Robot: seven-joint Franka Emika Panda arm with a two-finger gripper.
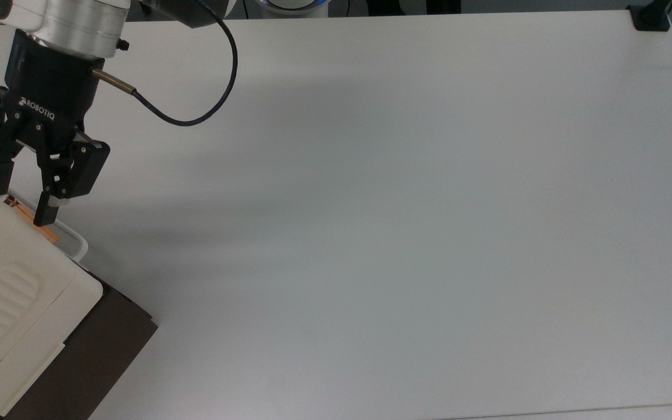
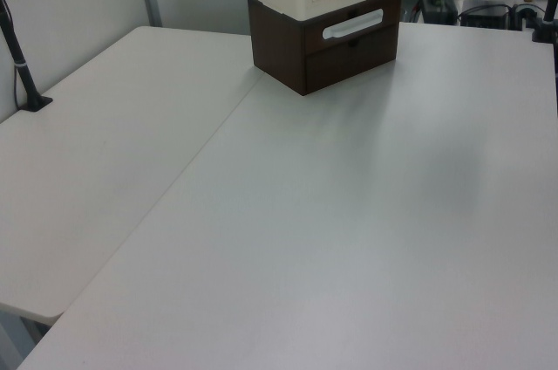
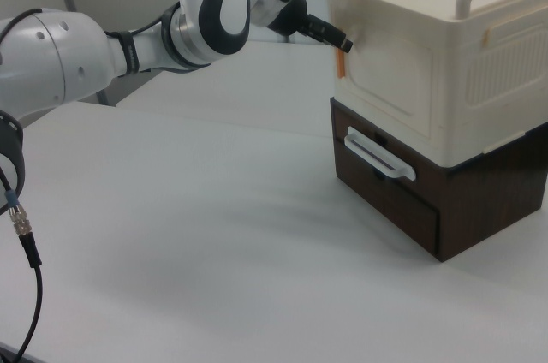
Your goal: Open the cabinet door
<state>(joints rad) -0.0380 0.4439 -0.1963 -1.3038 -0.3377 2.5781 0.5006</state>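
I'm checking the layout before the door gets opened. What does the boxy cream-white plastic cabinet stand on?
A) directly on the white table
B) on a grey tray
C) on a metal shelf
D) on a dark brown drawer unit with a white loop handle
D: in the right view the boxy cream-white plastic cabinet sits on top of a dark brown drawer unit that carries a white loop handle, and that unit rests on the white table.
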